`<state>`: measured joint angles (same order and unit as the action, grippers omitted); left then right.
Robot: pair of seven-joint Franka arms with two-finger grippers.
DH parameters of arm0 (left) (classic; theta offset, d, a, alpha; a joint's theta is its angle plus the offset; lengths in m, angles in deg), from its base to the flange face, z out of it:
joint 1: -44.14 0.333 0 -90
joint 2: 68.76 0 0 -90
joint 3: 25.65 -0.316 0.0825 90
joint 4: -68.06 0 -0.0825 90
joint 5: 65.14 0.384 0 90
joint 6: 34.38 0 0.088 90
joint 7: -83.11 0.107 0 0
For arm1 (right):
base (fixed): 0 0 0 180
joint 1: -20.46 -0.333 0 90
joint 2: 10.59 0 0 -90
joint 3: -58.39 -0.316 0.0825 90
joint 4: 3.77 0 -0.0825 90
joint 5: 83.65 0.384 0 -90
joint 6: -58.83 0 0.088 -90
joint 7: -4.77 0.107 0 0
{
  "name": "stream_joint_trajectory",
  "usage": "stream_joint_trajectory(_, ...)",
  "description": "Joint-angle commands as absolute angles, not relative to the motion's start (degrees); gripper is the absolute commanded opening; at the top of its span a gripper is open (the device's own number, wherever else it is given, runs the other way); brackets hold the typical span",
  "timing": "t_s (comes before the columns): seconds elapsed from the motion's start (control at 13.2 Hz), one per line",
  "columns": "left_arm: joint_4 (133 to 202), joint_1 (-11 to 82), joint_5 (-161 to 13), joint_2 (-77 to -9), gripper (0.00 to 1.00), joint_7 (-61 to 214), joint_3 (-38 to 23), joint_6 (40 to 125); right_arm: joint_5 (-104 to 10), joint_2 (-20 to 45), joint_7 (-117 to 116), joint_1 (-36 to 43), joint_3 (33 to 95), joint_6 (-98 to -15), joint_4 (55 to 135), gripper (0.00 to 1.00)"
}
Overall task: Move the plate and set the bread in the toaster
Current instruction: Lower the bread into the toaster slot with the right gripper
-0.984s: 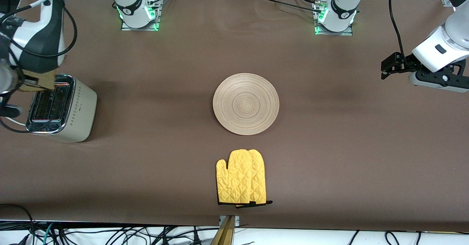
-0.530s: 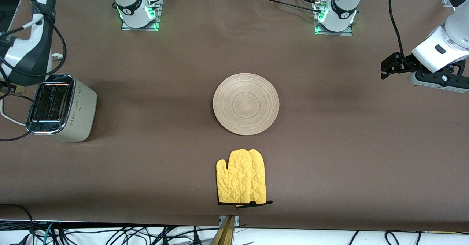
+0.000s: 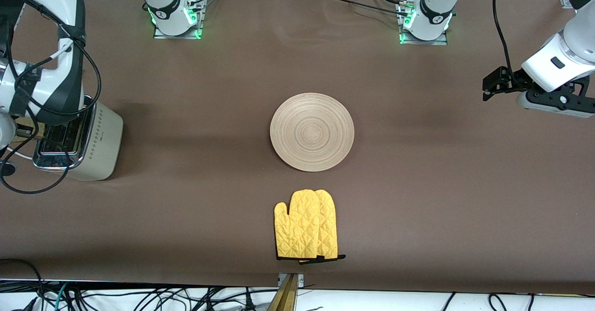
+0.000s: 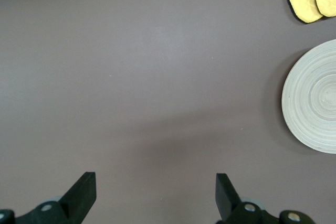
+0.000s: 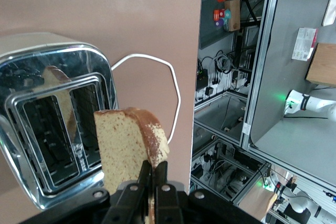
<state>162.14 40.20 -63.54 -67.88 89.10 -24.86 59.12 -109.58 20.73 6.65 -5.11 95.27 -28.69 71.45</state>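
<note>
Now the right claw hangs over the toaster at the right arm's end of the counter, its black fingers pinched tight on the bread. That slice is squarish, light brown and speckled, with a darker crust along one edge, and it stands upright in the grip beside the slots. In the front view the right arm's white and dark-grey casing covers most of the toaster's top, and only part of the slice itself can be made out there. The toaster is a cream-beige box with rounded corners, a dotted pattern on its side and a mirror-bright chrome top; the right wrist view shows two long dark slots and a reflection of the bread in the chrome. A thin white cord loops away from it across the brown surface.

Mid-counter lies the plate, round, flat, pale wood with concentric ring grain, bare on top. Nearer the front camera, just clear of its rim, rests a yellow quilted oven mitt with black trim, lying flat.

Over at the left arm's end, the left claw waits in the air above bare counter, its black fingers spread wide and holding nothing. The counter itself is matte brown, smooth and even.
</note>
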Motion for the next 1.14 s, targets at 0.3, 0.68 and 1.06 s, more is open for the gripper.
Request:
stream_joint_trajectory(0.3,160.3,39.5,-62.8,-67.2,1.0,88.8,-25.0,58.2,-108.4,21.3,7.1,-3.3,95.3,-35.1,73.7,0.0)
stream_joint_trajectory(0.68,160.3,39.5,-62.8,-67.2,1.0,88.8,-25.0,58.2,-106.0,21.7,9.9,-4.0,95.2,-35.2,74.9,0.0)
stream_joint_trajectory(1.06,160.3,39.5,-62.8,-67.2,1.0,88.8,-25.0,58.2,-105.7,20.1,10.9,-6.8,95.0,-33.0,77.0,0.0)
